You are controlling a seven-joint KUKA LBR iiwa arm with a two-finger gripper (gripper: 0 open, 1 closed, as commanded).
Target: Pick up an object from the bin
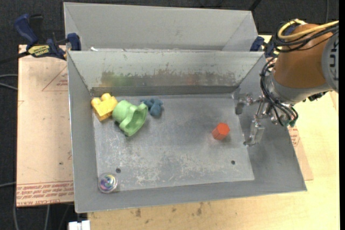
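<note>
At the far left of the bin (178,161), a yellow block (103,105) sits touching a green cup-shaped piece (129,117), with a small blue piece (154,107) just beside that. Down in the near-left corner there's a shiny little ball (107,183), all on its own. Across to the right, a red cube (220,131) stands alone on the floor, well apart from that cluster. Just right of it is the end effector (246,121), low by the right wall, fingers apart, nothing between them.

The cube looks the natural pick: nearest, isolated, flat-sided. To do it well, I'd slide left until the fingers straddle it, square them to two opposite faces, come straight down and close only once both fingers are below the top edge. A glancing touch could send it skidding.

The floor is bare scuffed metal, flat and probably slick, so there's little to stop a nudged block. There's plenty of open space around the cube, while the sloping right wall sits close behind the wrist, so moving left gains clearance.
</note>
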